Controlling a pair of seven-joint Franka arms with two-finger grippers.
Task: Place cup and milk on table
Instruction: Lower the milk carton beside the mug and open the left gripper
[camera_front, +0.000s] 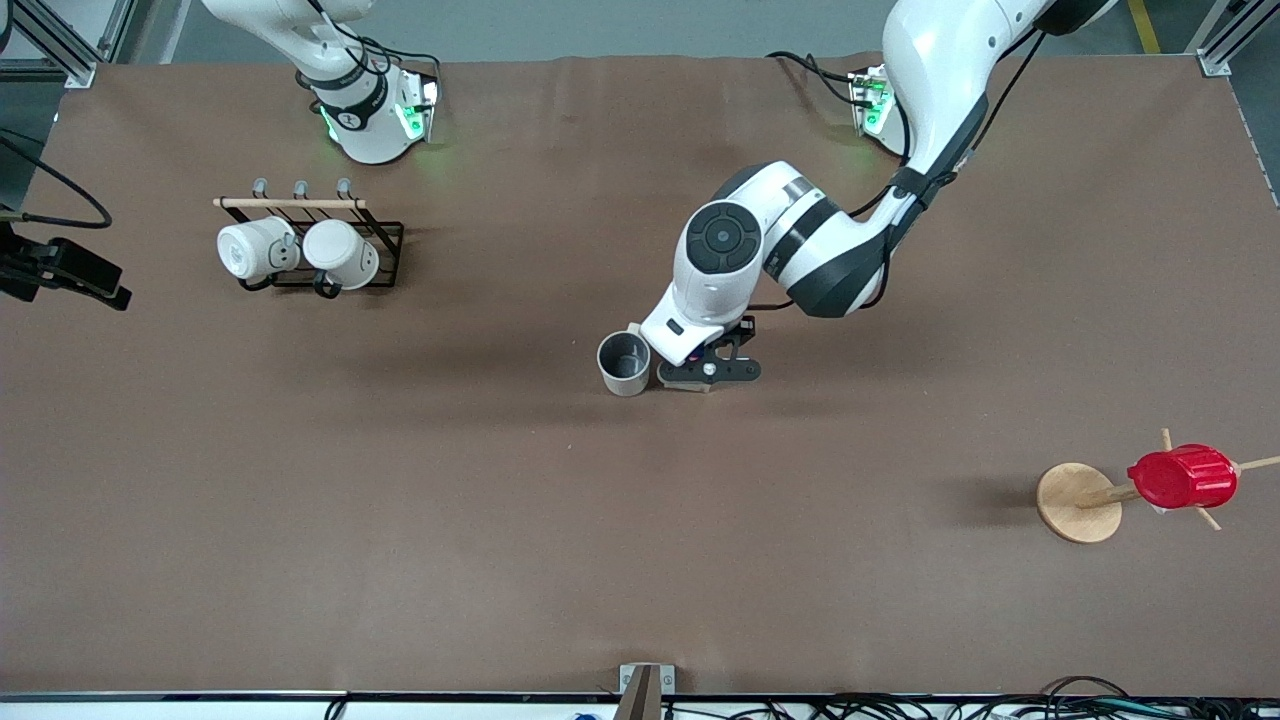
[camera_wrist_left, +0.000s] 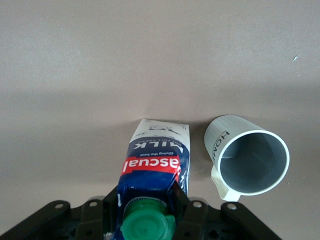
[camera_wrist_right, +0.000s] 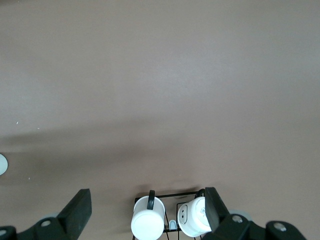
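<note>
The beige cup (camera_front: 625, 362) stands upright on the brown table (camera_front: 400, 520) near its middle, dark grey inside showing. My left gripper (camera_front: 704, 372) is low beside it, toward the left arm's end, shut on the top of the blue-and-white milk carton (camera_wrist_left: 157, 155), which hangs upright under it with its green cap (camera_wrist_left: 147, 225) between the fingers. The carton is almost hidden in the front view. In the left wrist view the cup (camera_wrist_left: 247, 157) is close beside the carton, not touching. I cannot tell whether the carton rests on the table. My right gripper (camera_wrist_right: 147, 210) is open and empty, high over a mug rack.
A black wire rack (camera_front: 385, 250) with two white mugs stands toward the right arm's end. A red ribbed cup (camera_front: 1183, 477) hangs on a wooden stand with a round base (camera_front: 1078, 502) toward the left arm's end. The black device (camera_front: 60, 270) at the front view's left edge is my right gripper.
</note>
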